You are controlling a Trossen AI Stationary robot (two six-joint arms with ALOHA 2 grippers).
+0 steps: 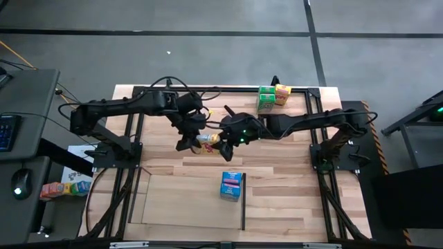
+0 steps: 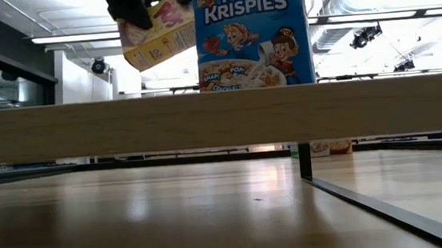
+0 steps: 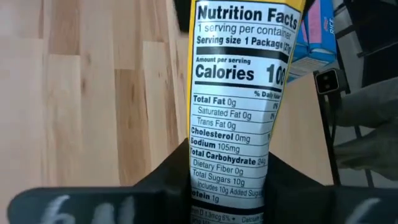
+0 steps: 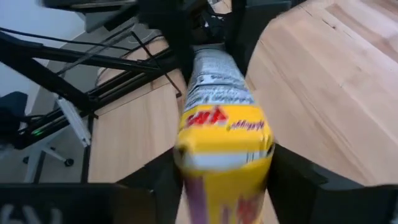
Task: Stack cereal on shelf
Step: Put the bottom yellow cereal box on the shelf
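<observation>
Handoff mid-air above tabletop: left tool clamps yellow cereal box; right tool fingers stand loose around its other end. Confirm left grip before right pulls clear.

A blue cereal box stands behind a wooden bar. Just beside it, a dark hand holds a tilted yellow box.

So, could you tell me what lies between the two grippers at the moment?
In the high view, a yellow cereal box spans between the left gripper and the right gripper. The left wrist view shows its nutrition panel between that gripper's fingers.
</observation>
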